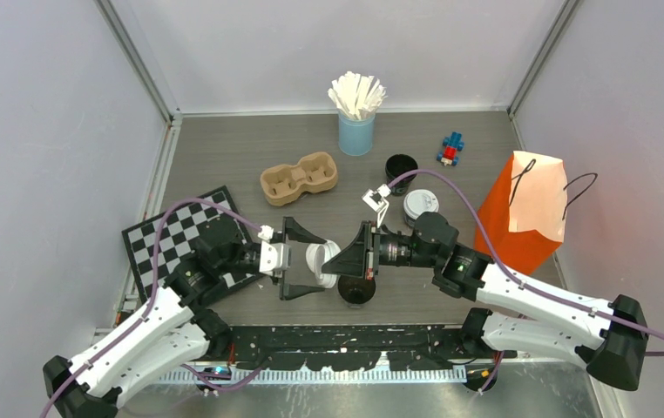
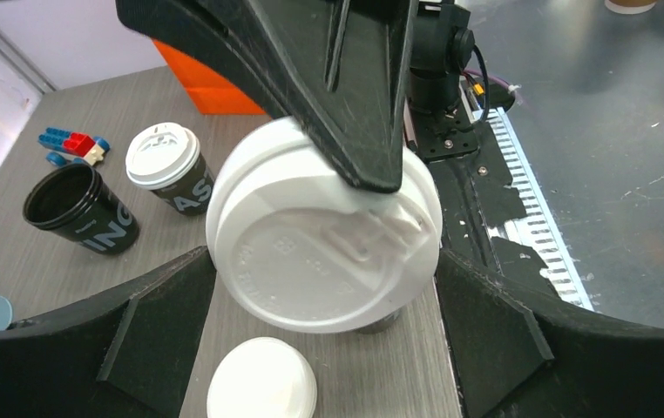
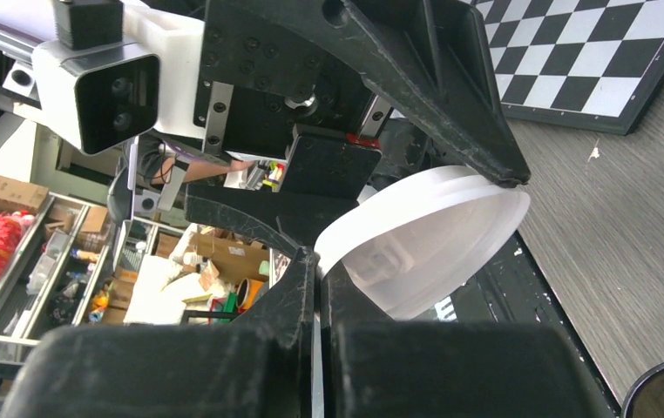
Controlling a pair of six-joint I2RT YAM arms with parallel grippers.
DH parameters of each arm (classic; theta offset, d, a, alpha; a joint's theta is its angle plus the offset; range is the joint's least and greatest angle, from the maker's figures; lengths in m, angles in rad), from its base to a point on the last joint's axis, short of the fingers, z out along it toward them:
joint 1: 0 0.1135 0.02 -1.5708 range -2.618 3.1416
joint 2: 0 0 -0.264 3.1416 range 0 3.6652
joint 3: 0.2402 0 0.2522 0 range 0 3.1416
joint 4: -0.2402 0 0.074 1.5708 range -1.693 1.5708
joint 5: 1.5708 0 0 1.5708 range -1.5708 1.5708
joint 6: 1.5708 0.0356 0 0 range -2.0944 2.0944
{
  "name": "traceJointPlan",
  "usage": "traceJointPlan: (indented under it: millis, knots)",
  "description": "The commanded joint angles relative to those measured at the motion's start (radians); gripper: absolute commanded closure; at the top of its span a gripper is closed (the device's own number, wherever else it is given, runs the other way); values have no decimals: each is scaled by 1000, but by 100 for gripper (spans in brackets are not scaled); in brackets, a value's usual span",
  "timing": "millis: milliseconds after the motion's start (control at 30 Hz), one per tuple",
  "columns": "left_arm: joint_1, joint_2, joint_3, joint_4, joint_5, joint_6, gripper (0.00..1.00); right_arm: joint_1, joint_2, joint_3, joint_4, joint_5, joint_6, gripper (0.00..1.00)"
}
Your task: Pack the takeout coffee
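Note:
A white sip lid (image 2: 311, 261) hangs on edge between my two grippers. My right gripper (image 3: 318, 261) is shut on its rim. My left gripper (image 2: 324, 261) stands open around the lid, one finger (image 2: 163, 322) on each side, not touching it. In the top view the lid (image 1: 320, 259) is near the front middle, just above an open black cup (image 1: 356, 291). A lidded takeout coffee (image 1: 420, 206) and another open black cup (image 1: 401, 171) stand further back. A second loose lid (image 2: 261, 383) lies on the table under my left gripper.
A brown two-cup carrier (image 1: 299, 178) sits at the middle back. An orange paper bag (image 1: 527, 213) stands at the right. A light-blue cup of stirrers (image 1: 356, 131), a small brick toy (image 1: 451, 150) and a chessboard (image 1: 167, 239) are also on the table.

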Motion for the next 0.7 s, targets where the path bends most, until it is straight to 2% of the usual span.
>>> traceJointPlan:
  millis: [0, 500, 567, 667]
  knots:
    - [-21, 0, 48, 21, -17, 47, 1, -2, 5, 11, 59, -15, 1, 98]
    - [-22, -75, 14, -3, -65, 47, 14, -1, -9, 1, 32, 14, -18, 93]
    - [-22, -75, 17, -11, -61, 45, 16, -3, -14, 1, 31, 21, -19, 91]
    - [-22, -71, 25, -28, -60, 35, 17, -2, -27, 1, 13, 50, -23, 82]
